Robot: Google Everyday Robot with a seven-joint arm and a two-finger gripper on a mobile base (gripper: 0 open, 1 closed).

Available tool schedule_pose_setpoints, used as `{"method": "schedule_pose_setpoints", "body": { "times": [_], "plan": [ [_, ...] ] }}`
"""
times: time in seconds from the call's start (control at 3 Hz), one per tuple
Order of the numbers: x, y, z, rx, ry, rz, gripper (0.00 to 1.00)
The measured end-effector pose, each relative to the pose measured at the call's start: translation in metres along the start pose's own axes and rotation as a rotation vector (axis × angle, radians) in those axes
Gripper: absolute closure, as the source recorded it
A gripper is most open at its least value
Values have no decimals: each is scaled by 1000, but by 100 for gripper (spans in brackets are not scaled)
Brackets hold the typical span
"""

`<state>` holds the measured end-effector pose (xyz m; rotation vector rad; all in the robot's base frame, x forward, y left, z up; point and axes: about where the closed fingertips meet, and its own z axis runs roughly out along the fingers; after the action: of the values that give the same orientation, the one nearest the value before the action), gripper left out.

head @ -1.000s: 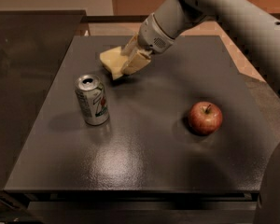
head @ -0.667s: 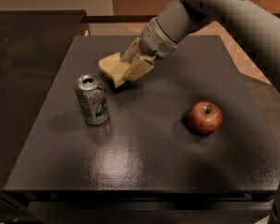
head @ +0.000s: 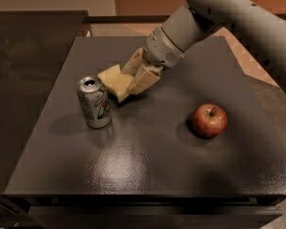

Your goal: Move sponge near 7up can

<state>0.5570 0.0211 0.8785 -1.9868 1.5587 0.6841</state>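
The 7up can (head: 94, 102) stands upright on the dark table, left of centre. The pale yellow sponge (head: 115, 82) sits just to the right of and behind the can, close to it and low over the table. My gripper (head: 136, 76) reaches in from the upper right, and its tan fingers (head: 144, 78) are opening at the sponge's right side. Whether the sponge touches the table or the can I cannot tell.
A red apple (head: 209, 120) lies on the right part of the dark table (head: 148, 166). My grey arm (head: 229, 13) crosses the upper right. A dark counter (head: 24, 56) borders the table on the left.
My gripper has moved the sponge forward and down, from the table's rear toward the can. The can and apple have not moved.
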Motion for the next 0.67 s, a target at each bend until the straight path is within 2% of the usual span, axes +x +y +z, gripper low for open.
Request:
{"method": "schedule_pose_setpoints", "body": {
  "times": [0.67],
  "plan": [
    [-5, 20, 7, -67, -30, -26, 13]
  ]
}}
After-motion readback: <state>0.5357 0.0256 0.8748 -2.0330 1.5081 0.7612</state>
